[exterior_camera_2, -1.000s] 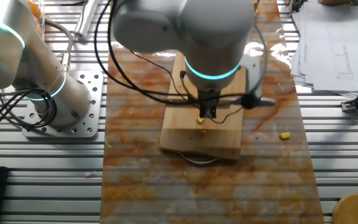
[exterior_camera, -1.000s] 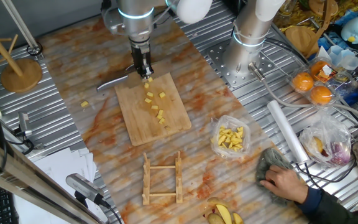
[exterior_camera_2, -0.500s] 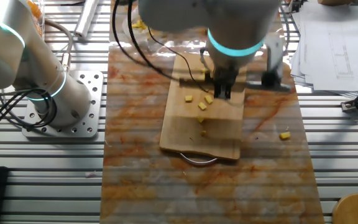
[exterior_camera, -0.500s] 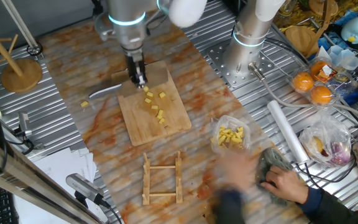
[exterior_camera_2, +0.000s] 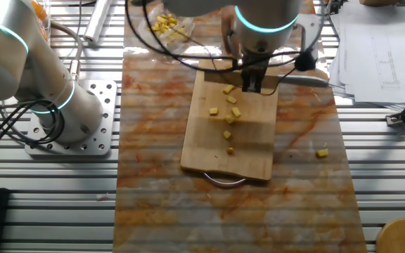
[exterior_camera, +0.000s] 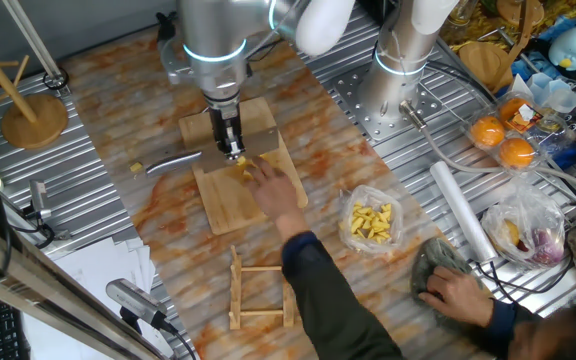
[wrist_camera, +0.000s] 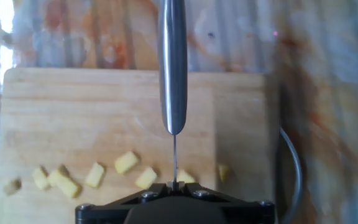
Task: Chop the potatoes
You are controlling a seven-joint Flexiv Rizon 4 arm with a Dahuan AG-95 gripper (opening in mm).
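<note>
Though chopped, potatoes (exterior_camera_2: 228, 118) small yellow cubes

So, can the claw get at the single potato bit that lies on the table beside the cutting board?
Probably yes. The potato bit lies bare on the table, apart from the cutting board, with nothing over it. But the claw is shut on the knife, so it could not grasp it.

the cutting board (wrist_camera: 104, 118) shows pale wood, matt, with fine grain. the knife (wrist_camera: 173, 68) is smooth metal with a satin sheen. the potatoes (wrist_camera: 126, 163) look moist and faintly glossy. the table (exterior_camera_2: 153, 204) wears a shiny, streaked orange-and-grey sheet over ribbed metal. clear crinkled plastic wraps the bag (exterior_camera: 371, 222), and the rack (exterior_camera: 261, 288) is bare wood.
</note>
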